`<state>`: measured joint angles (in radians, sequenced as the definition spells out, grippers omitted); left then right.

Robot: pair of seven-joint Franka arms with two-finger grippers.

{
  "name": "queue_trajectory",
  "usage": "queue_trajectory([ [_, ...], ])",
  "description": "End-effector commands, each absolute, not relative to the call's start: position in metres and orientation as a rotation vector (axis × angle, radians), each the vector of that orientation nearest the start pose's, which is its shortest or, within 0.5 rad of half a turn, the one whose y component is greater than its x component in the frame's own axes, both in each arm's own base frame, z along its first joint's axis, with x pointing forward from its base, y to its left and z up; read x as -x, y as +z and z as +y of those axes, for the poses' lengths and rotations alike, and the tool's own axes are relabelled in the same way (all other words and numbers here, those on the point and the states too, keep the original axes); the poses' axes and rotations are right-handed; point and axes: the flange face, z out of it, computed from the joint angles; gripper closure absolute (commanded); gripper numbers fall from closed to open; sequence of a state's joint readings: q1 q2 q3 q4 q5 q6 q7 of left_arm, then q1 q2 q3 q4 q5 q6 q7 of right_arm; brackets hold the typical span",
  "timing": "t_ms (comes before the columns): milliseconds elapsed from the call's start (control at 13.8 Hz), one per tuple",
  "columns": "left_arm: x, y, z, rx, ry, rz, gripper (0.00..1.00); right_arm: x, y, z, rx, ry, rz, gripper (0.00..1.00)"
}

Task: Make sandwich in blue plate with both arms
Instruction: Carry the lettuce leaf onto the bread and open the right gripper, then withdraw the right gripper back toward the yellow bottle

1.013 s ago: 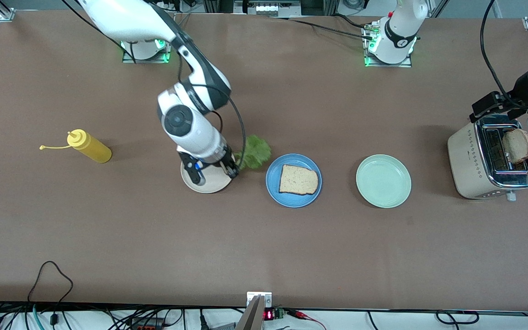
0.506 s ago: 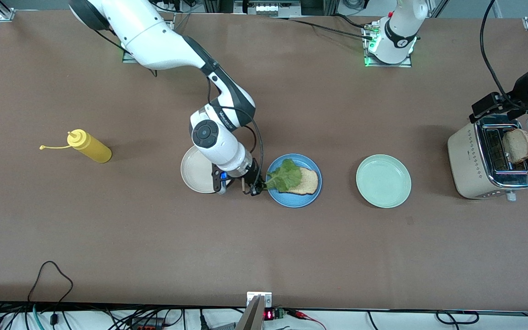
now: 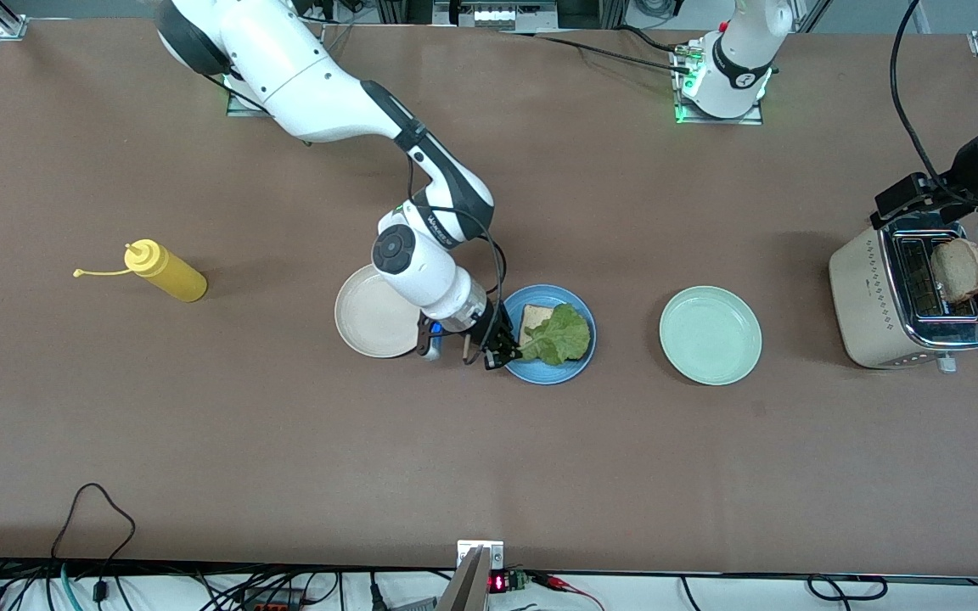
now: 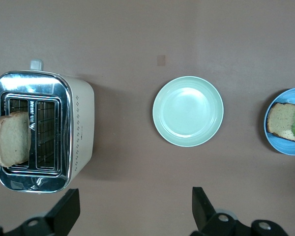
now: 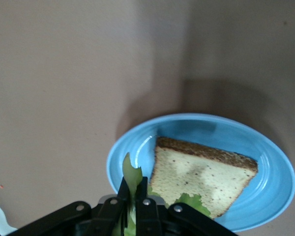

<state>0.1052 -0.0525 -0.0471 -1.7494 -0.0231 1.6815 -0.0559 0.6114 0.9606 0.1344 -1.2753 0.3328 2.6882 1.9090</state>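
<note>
The blue plate [image 3: 584, 352] lies mid-table with one bread slice [image 3: 531, 319] on it. A ruffled green lettuce leaf [image 3: 560, 336] lies across that slice. My right gripper [image 3: 496, 350] is low at the plate's rim toward the right arm's end, shut on the leaf's stem [image 5: 131, 176]; the right wrist view shows the plate [image 5: 128, 147] and bread [image 5: 202, 178] just past it. My left gripper [image 4: 135, 212] hangs open and empty above the table beside the toaster [image 3: 896, 305]. A second bread slice [image 3: 958, 270] sticks out of a toaster slot.
A pale mint-green plate [image 3: 710, 336] lies between the blue plate and the toaster. A cream-white plate [image 3: 366, 322] sits beside the right gripper, toward the right arm's end. A yellow squeeze bottle [image 3: 165, 272] stands upright farther toward that end.
The right arm swung from the cream plate to the blue plate with the lettuce, and the leaf now lies on the bread. The left arm has stayed still.
</note>
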Motion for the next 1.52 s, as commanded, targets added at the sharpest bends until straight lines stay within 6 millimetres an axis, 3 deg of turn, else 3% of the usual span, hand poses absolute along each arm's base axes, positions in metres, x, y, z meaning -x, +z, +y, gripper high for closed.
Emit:
queue_trajectory([
  [0, -0.545, 0.576, 0.034, 3.175, 0.036, -0.2, 0.0, -0.6, 0.211, 0.513, 1.895, 0.258, 1.798, 0.38],
  [72, -0.545, 0.576, 0.035, 3.175, 0.036, -0.203, 0.0, -0.599, 0.208, 0.513, 1.904, 0.256, 1.798, 0.08],
  [145, -0.545, 0.576, 0.035, 3.175, 0.038, -0.203, 0.0, -0.597, 0.206, 0.514, 1.92, 0.25, 1.787, 0.02],
  [289, -0.545, 0.576, 0.035, 3.175, 0.038, -0.203, 0.0, -0.6, 0.207, 0.508, 1.954, 0.229, 1.763, 0.0],
  [434, -0.545, 0.576, 0.035, 3.175, 0.041, -0.203, 0.0, -0.603, 0.226, 0.497, 2.006, 0.21, 1.72, 0.0],
  [723, -0.545, 0.575, 0.041, 3.174, 0.043, -0.22, 0.0, -0.617, 0.305, 0.452, 2.2, 0.261, 1.672, 0.0],
  [868, -0.544, 0.572, 0.051, 3.172, 0.052, -0.249, 0.0, -0.631, 0.341, 0.409, 2.23, 0.25, 1.622, 0.0],
  [1085, -0.544, 0.574, 0.05, 3.172, 0.05, -0.244, 0.0, -0.627, 0.38, 0.36, 2.32, 0.218, 1.51, 0.0],
  [1302, -0.543, 0.58, 0.04, 3.175, 0.043, -0.195, 0.0, -0.618, 0.419, 0.287, 2.463, 0.183, 1.303, 0.0],
  [1447, -0.54, 0.58, 0.04, 3.174, 0.057, -0.197, 0.0, -0.61, 0.441, 0.23, 2.624, 0.226, 1.041, 0.0],
])
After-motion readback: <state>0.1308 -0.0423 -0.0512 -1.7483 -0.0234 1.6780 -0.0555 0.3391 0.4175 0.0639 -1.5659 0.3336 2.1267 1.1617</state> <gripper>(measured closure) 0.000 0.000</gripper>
